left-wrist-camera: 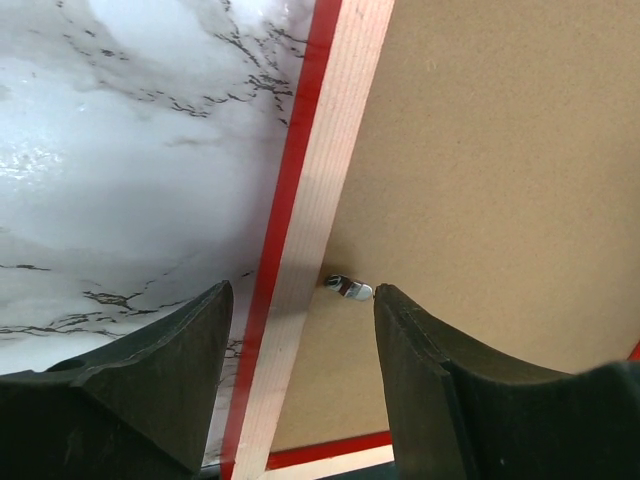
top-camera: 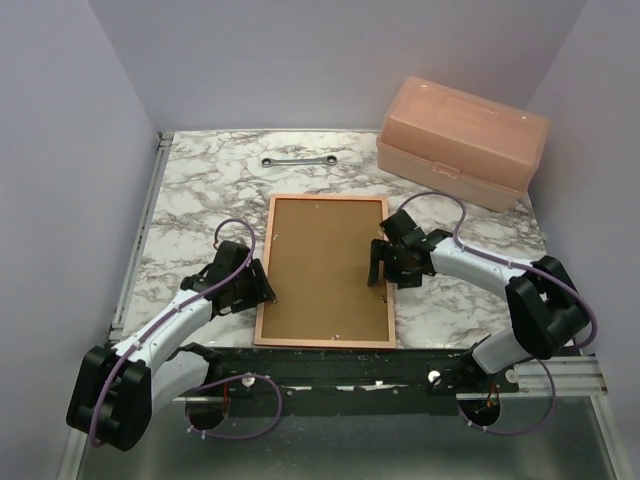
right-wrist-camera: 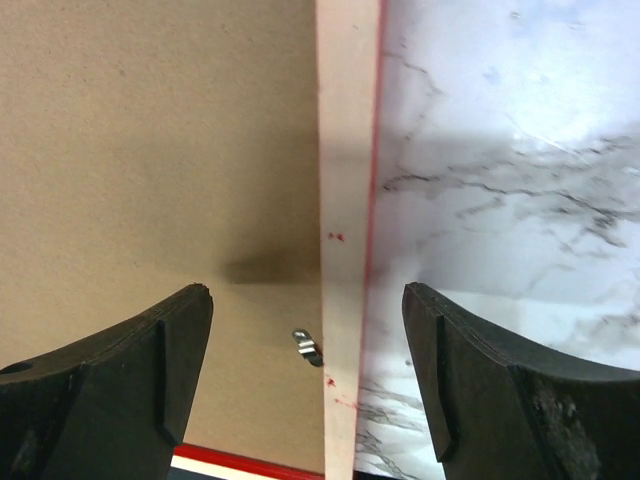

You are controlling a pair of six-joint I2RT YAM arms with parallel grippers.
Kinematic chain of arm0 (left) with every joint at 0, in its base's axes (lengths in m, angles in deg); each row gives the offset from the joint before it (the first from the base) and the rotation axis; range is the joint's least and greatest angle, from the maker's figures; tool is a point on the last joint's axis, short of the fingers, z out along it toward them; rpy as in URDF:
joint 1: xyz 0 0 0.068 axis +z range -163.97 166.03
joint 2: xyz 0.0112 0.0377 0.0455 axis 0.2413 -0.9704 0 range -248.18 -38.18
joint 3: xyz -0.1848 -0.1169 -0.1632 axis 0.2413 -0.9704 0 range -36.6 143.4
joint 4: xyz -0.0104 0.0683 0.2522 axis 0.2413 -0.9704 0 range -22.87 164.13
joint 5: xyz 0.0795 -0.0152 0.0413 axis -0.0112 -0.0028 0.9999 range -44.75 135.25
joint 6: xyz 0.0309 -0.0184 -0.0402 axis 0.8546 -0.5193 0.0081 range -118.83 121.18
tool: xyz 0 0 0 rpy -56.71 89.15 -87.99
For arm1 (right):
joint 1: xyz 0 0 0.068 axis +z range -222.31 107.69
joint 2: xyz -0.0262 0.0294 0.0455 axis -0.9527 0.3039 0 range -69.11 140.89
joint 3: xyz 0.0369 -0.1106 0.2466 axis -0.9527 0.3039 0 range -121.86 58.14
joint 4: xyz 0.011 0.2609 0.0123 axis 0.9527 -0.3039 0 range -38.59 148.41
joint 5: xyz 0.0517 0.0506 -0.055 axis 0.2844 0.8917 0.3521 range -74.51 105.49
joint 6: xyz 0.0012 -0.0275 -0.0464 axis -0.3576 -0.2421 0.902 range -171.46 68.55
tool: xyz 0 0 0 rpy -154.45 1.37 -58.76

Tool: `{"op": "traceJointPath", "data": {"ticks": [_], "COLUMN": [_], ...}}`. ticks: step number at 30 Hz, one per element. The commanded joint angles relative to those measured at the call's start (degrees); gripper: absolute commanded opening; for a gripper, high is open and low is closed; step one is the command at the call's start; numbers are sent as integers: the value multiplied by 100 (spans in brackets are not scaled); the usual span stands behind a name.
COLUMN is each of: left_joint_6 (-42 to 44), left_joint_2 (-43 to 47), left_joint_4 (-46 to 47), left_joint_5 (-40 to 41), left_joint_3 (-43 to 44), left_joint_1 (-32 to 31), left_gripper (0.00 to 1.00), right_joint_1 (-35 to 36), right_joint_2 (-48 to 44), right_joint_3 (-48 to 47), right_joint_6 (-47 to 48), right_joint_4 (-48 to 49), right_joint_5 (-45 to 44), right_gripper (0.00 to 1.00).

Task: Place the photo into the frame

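Note:
The frame (top-camera: 325, 343) lies face down on the marble table, its pale wood back up and a red edge showing. A brown backing board (top-camera: 325, 268) fills it. The photo is hidden. My left gripper (top-camera: 262, 285) is open and straddles the frame's left rail (left-wrist-camera: 320, 190), close to a small metal clip (left-wrist-camera: 348, 288) at the board's edge (left-wrist-camera: 480, 180). My right gripper (top-camera: 378, 268) is open too, astride the right rail (right-wrist-camera: 345, 150) near another clip (right-wrist-camera: 308, 347). Neither pair of fingers holds anything.
A pink plastic box (top-camera: 465, 140) stands at the back right. A metal wrench (top-camera: 298, 160) lies behind the frame. Grey walls close in the table (top-camera: 200, 190) on three sides.

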Motion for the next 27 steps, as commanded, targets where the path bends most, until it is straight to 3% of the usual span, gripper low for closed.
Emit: {"op": "traceJointPath", "data": {"ticks": [1,11,21,27], "left_joint_6": [94,88,80,88], "left_joint_2": [34,-156,-155,-157], "left_joint_4": [-120,49,129,126], "left_joint_5": [226,56,-6,0], "left_joint_3": [128,94,30,19], "left_joint_1": [-21,-20,-21,-21], "left_gripper": [60,60,60,60], "right_joint_1": [41,233,460,580], "right_joint_2": [-431,-614,-367,-193], "right_joint_3": [114,508,482,301], "right_joint_6": [-27,-156,-211,-192], "right_joint_4": [-589,-622,-592,-711], "right_joint_5": [-666,-191,-631,-884], "right_gripper": [84,80,70,53]}}
